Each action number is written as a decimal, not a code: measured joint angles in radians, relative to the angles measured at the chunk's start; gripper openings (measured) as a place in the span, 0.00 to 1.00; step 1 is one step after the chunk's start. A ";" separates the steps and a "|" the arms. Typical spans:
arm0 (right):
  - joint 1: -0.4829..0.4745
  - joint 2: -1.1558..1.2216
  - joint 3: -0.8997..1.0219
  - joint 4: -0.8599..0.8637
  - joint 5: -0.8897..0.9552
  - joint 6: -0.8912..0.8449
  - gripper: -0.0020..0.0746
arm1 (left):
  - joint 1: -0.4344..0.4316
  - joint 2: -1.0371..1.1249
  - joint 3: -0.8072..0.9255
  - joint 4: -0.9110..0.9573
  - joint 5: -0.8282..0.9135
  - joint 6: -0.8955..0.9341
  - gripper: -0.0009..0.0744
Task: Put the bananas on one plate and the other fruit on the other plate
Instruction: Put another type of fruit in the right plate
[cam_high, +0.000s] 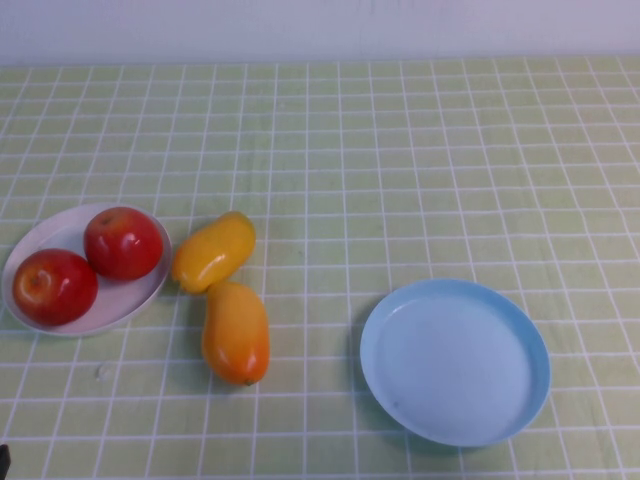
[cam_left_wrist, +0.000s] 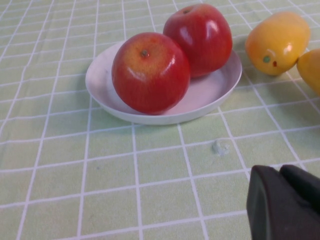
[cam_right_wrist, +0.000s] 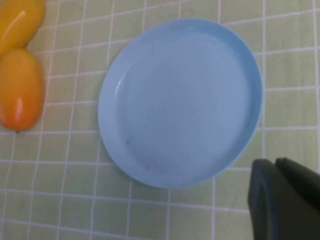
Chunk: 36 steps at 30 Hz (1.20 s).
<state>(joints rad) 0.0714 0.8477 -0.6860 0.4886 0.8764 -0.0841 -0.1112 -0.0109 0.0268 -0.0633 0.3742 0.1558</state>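
Observation:
Two red apples (cam_high: 123, 242) (cam_high: 54, 286) lie on the white plate (cam_high: 140, 298) at the left. Two yellow-orange bananas (cam_high: 213, 251) (cam_high: 236, 331) lie touching on the cloth just right of it. The light blue plate (cam_high: 455, 360) is empty at the front right. My left gripper (cam_left_wrist: 280, 170) is shut and empty, low over the cloth in front of the white plate (cam_left_wrist: 210, 92), apart from it. My right gripper (cam_right_wrist: 274, 162) is shut and empty, well above the table, clear of the blue plate. Only a dark bit of the left arm reaches into the high view.
A green checked cloth (cam_high: 400, 150) covers the whole table up to a pale wall at the back. A small pale spot (cam_left_wrist: 218, 147) marks the cloth near the white plate. A dark bit of the left arm (cam_high: 3, 460) shows at the front left corner.

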 joint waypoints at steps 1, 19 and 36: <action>0.000 0.046 -0.031 -0.005 0.011 0.000 0.00 | 0.000 0.000 0.000 0.000 0.000 0.000 0.02; 0.580 0.796 -0.695 -0.216 0.055 0.187 0.01 | 0.000 0.000 0.000 0.000 0.000 0.000 0.02; 0.789 1.317 -1.397 -0.340 0.300 0.407 0.83 | 0.000 0.000 0.000 0.000 0.000 0.000 0.02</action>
<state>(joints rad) 0.8601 2.1650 -2.0830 0.1486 1.1760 0.3234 -0.1112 -0.0109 0.0268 -0.0633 0.3747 0.1558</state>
